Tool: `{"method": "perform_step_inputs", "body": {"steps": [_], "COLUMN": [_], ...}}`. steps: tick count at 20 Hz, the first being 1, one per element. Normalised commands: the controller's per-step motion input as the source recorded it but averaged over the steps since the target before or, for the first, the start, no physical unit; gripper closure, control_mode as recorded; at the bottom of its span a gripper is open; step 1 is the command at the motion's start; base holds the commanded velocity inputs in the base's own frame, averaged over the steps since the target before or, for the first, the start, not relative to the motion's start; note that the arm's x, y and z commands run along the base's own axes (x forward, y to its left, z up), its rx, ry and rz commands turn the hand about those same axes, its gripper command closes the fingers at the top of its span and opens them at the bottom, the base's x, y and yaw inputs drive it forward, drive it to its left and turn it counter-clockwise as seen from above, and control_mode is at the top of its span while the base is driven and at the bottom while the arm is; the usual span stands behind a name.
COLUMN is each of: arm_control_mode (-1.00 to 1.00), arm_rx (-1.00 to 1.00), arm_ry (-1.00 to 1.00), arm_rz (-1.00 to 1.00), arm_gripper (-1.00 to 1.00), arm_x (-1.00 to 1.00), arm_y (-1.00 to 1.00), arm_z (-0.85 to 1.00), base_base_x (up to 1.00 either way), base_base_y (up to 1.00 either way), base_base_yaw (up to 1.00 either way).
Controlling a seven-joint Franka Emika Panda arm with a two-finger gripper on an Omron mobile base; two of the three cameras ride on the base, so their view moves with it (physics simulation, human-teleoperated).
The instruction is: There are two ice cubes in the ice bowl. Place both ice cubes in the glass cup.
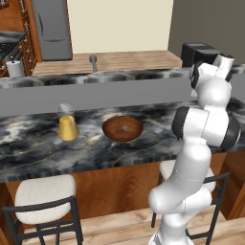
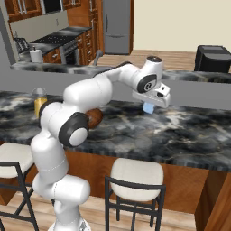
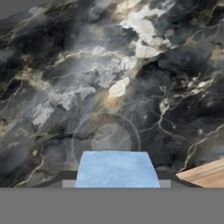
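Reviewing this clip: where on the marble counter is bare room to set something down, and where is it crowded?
Bare marble counter runs right of the wooden bowl, under the claw holding an ice cube. Also bare: the front strip before bowl and glass cup. Tightest is the gap between cup and bowl.

Even, soft light (rendered); slightly blurry.

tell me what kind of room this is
A home kitchen, rendered rather than real. A dark marble counter with bar stools tucked under it fronts a sink faucet, and a steel fridge and a stove stand among wooden cabinets behind.
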Motion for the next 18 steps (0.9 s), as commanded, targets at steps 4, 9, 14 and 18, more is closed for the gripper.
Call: {"method": "perform_step_inputs", "body": {"steps": [4, 9, 14, 18], "arm_control_mode": [-1.00, -1.00, -1.00, -1.00], "arm_rx": [-0.02, 0.00, 0.00, -0.02], "arm_ry": [0.00, 0.00, 0.00, 0.00], "arm_rz": [0.00, 0.00, 0.00, 0.00], "arm_gripper": [1.00, 1.00, 1.00, 1.00], "arm_x": [0.24, 0.14, 0.07, 0.06], "arm_y": [0.00, 0.00, 0.00, 0.00], "arm_z": [-0.29, -0.42, -0.26, -0.21], "base_base_x": [0.00, 0.00, 0.00, 0.00], "base_base_y": [0.00, 0.00, 0.00, 0.00], "base_base_yaw": [0.00, 0.00, 0.00, 0.00]}}
